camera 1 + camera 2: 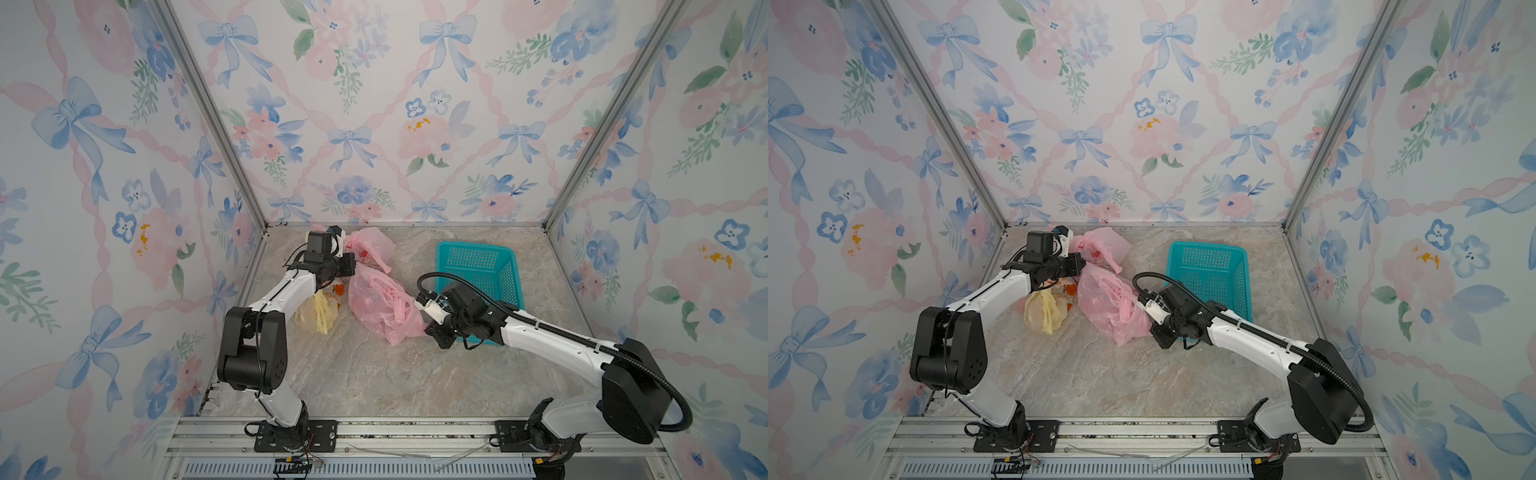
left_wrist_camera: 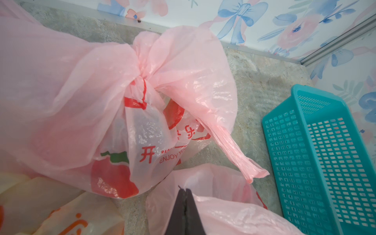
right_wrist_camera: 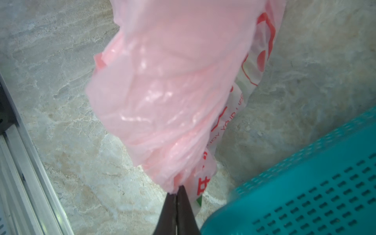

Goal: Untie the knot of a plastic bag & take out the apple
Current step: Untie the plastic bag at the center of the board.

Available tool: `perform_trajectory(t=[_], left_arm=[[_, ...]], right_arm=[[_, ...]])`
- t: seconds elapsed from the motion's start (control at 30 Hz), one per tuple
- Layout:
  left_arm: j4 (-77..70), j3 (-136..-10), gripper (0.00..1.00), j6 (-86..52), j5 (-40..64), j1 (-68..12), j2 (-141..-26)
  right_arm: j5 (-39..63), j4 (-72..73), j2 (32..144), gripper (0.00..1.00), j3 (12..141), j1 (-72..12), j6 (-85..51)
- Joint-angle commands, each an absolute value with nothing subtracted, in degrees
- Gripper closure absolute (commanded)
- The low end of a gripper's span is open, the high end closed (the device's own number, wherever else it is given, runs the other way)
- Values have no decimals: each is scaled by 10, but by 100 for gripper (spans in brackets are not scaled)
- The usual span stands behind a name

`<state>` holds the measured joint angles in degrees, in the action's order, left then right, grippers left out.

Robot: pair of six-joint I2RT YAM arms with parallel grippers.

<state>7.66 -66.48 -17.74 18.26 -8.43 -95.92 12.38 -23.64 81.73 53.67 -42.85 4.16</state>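
Right tool [image 3: 176,188], jaws nearly together, pinches the near bag's [image 1: 376,305] edge, left tool [image 2: 185,192] is closed empty; far bag [image 2: 114,97] remains knotted, apple unseen.

Marbled tabletop [image 1: 374,374]: pink bags [image 1: 376,307], yellowish bag [image 1: 316,313], perhaps touching, teal basket [image 1: 478,257].

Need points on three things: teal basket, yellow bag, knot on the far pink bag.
teal basket [image 1: 471,259]: top view, on its perforated floor.
yellow bag [image 1: 318,313]: top view, on its crumpled middle, beside the left arm.
knot [image 2: 142,78]: left wrist view, on the cinched neck of the far pink bag.
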Motion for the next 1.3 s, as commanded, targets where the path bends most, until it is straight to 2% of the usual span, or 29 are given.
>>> perform_trajectory(t=[0.0, 0.1, 0.13, 0.27, 0.47, 0.67, 0.8, 0.93, 1.0, 1.07, 1.13, 1.2, 1.23, 1.27], left_arm=[[62, -673, 100, -159, 195, -83, -962], [63, -661, 83, -152, 201, -101, -931], [66, -658, 77, -150, 203, -107, -917], [87, -641, 66, -146, 189, -127, -857], [111, -614, 61, -137, 138, -193, -799], [176, -621, 61, -133, 62, -245, -844], [210, -619, 60, -142, 27, -266, -869], [226, -608, 59, -154, 6, -283, -880], [226, -598, 59, -162, 12, -283, -881], [225, -589, 62, -165, 12, -282, -885], [225, -582, 66, -166, 2, -282, -891], [225, -576, 71, -167, -10, -281, -897], [224, -575, 73, -167, -15, -278, -900], [223, -573, 73, -169, -19, -276, -902]], right_arm=[[145, -258, 807, 34, 559, -432, 17], [180, -206, 773, 16, 575, -427, -15], [187, -193, 764, 12, 582, -422, -27], [187, -184, 757, 13, 626, -403, -54], [149, -270, 845, 19, 741, -379, -73], [220, -299, 934, 18, 818, -379, -98], [187, -336, 970, 19, 850, -389, -88], [190, -358, 998, 23, 869, -402, -81], [190, -372, 1011, 31, 880, -412, -73], [187, -396, 1027, 48, 894, -422, -63], [181, -411, 1033, 74, 895, -426, -59], [183, -415, 1030, 76, 884, -427, -59], [184, -417, 1029, 73, 878, -427, -60], [182, -423, 1028, 60, 875, -427, -61]])
